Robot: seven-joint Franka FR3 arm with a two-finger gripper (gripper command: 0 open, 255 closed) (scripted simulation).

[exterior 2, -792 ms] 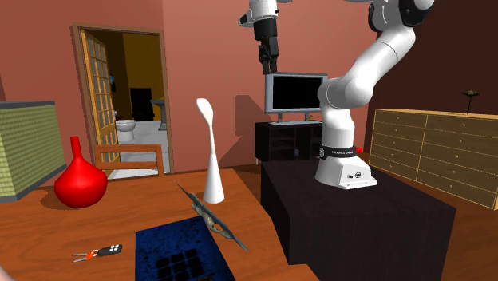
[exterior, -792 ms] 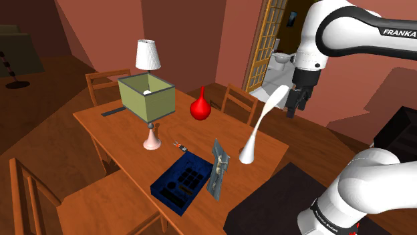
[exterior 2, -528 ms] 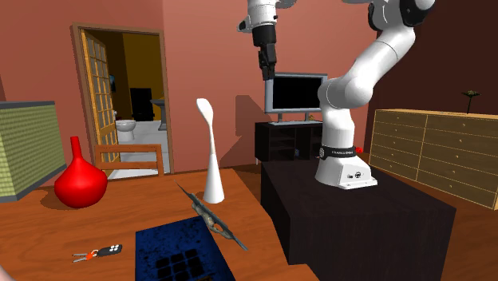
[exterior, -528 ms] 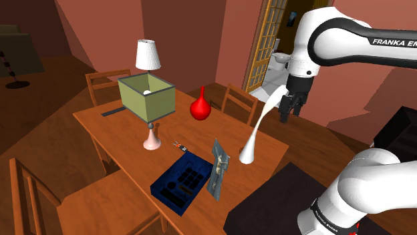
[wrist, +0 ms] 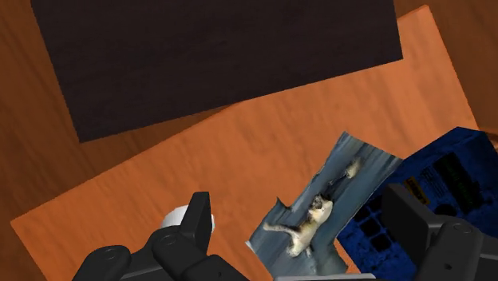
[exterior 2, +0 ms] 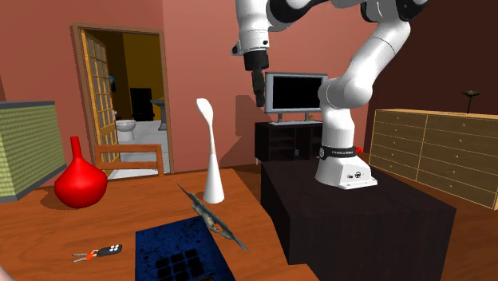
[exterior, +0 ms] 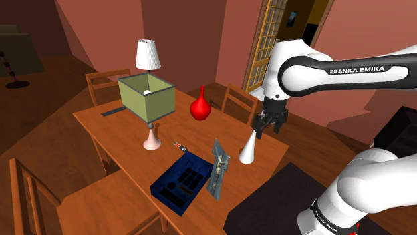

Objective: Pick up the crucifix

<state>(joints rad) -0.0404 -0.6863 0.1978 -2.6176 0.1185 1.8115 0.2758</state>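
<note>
The jaws stand wide apart and empty, right of centre in the shoulder view, near the white ornament [exterior: 248,153]. The crucifix [exterior: 218,168] sits lower centre, beside the blue box [exterior: 178,182].

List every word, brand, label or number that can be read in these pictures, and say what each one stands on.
"FRANKA EMIKA": white letters on the arm's forearm, in the shoulder view.
Small lettering on the arm's lower link, near the stand in the shoulder view: too small to read.
Small lettering on the arm's base, in the second exterior view: too small to read.
Nothing on the table carries readable text.
</note>
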